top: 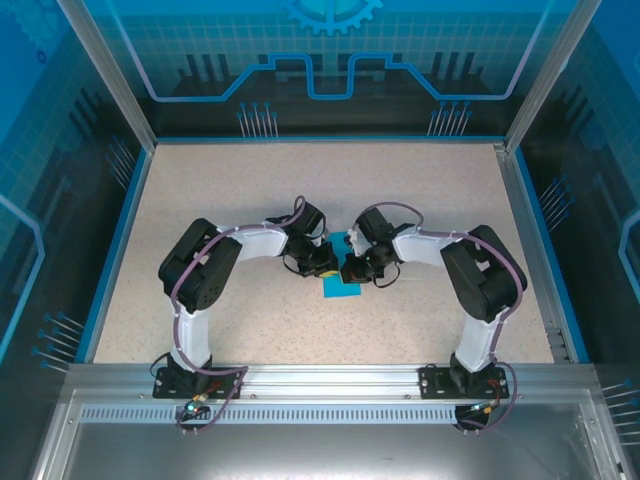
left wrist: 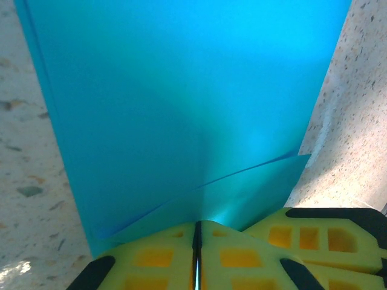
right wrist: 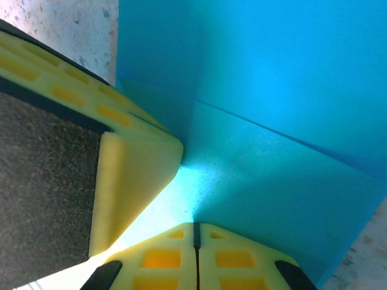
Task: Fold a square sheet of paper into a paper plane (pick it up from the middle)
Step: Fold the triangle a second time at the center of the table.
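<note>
The square sheet of paper (top: 340, 288), plain turquoise, lies on the speckled table between the two arms. A flap with a slanted edge is folded over it (left wrist: 254, 181) (right wrist: 272, 181). My left gripper (top: 332, 268) (left wrist: 196, 232) is shut, its yellow tips touching down on the sheet at the fold. My right gripper (top: 351, 270) (right wrist: 195, 232) is also shut, its tips on the paper close beside the left fingers (right wrist: 133, 151). The right fingers (left wrist: 326, 232) appear at the lower right of the left wrist view. No sheet edge sits between either pair of jaws. The paper plane is not yet finished.
The speckled table (top: 250, 200) is bounded by a blue rim and clear walls (top: 130, 180). An aluminium rail (top: 320, 380) carries both arm bases at the near edge. Both arms bend inward and meet at the middle.
</note>
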### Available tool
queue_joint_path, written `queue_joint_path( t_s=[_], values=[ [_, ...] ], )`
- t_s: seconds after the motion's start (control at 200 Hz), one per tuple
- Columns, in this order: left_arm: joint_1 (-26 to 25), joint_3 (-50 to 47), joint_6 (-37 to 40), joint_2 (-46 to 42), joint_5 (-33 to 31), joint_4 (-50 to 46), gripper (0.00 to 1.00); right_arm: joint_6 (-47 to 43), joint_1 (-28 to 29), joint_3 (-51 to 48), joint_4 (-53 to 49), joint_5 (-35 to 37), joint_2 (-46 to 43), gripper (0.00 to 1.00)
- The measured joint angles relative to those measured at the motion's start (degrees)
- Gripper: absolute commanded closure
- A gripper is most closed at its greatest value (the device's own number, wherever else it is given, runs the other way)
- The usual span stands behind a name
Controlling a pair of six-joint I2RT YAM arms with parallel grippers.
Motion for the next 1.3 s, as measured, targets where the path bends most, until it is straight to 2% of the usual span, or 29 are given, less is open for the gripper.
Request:
queue_joint_path(
  t_s=[0.185, 0.455, 0.755, 0.985, 1.301],
  values=[
    [0.00, 0.33, 0.00, 0.28, 0.04, -0.31, 0.90, -0.09, -1.40, -5.57, 3.74, -1.01, -3.37, 0.94],
    [0.00, 0.42, 0.00, 0.33, 0.20, -0.39, 0.90, -0.92, -3.15, -12.92, 1.90, -1.07, -10.05, 0.93],
    [0.00, 0.42, 0.02, 0.33, 0.42, -0.31, 0.90, 0.00, -4.81, -12.52, -3.63, -0.17, -15.91, 0.93],
    [-0.02, 0.72, 0.02, 0.33, 0.42, -0.74, 0.89, 1.55, -3.08, -6.62, -0.39, -0.44, -10.73, 0.93],
    [0.00, 0.76, 0.24, 0.33, 0.33, -0.79, 0.89, 2.40, -2.89, -5.33, 0.28, 0.52, -4.35, 0.94]
  ],
)
